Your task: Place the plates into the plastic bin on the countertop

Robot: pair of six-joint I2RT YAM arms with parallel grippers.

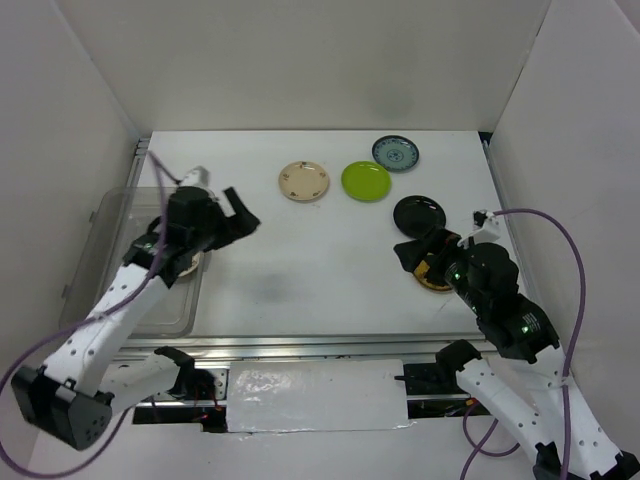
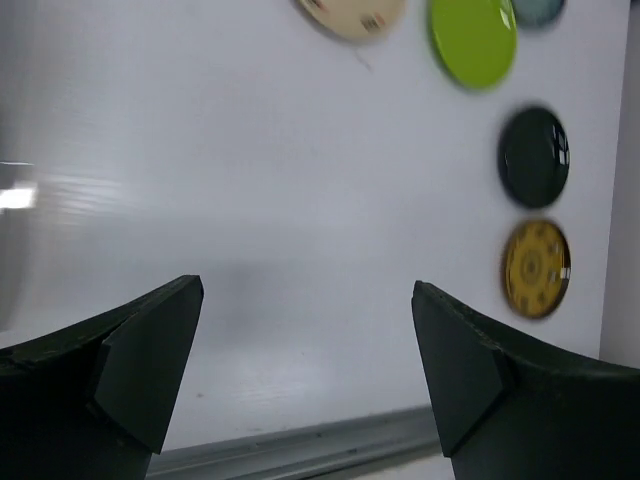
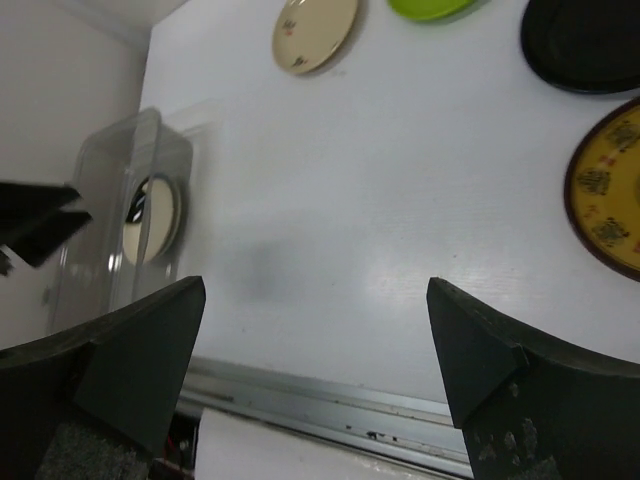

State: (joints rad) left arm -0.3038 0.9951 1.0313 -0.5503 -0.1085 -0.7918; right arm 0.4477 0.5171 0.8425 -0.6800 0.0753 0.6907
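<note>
Plates [image 1: 366, 181] lie ahead of the wide-open, empty left gripper [image 2: 305, 300] and right gripper [image 3: 315, 300]; another plate [image 3: 150, 218] sits in the bin [image 3: 108, 155], off the left gripper's left side.

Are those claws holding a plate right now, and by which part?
Nothing is held: the left gripper and the right gripper both stand open and empty.
</note>
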